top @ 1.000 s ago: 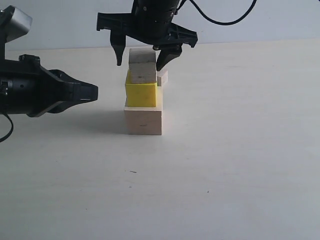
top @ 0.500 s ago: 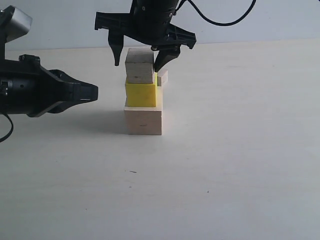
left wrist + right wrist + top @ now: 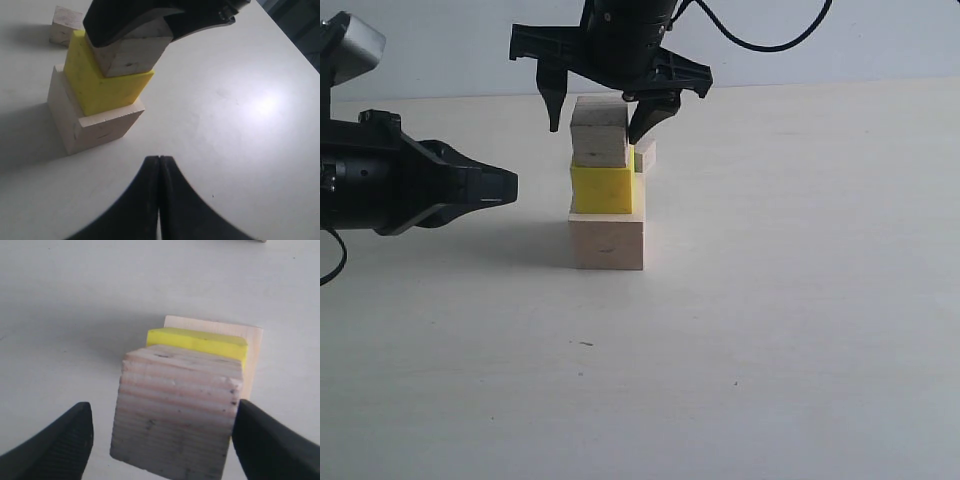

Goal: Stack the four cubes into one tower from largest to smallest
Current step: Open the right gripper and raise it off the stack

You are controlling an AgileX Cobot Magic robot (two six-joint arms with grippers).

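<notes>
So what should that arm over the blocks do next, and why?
Probably close the right gripper: its jaws stand open around the medium cube, already resting on the yellow cube, and the small cube waits on the table behind.

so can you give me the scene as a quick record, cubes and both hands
order, bottom up: large cube, yellow cube, medium cube
small cube: on the table, apart from the other three, not yet stacked
right hand: open, one jaw on either side of the medium cube
left hand: shut, empty, off to the side at about the yellow cube's height
left to do: small cube goes on the medium cube
</notes>
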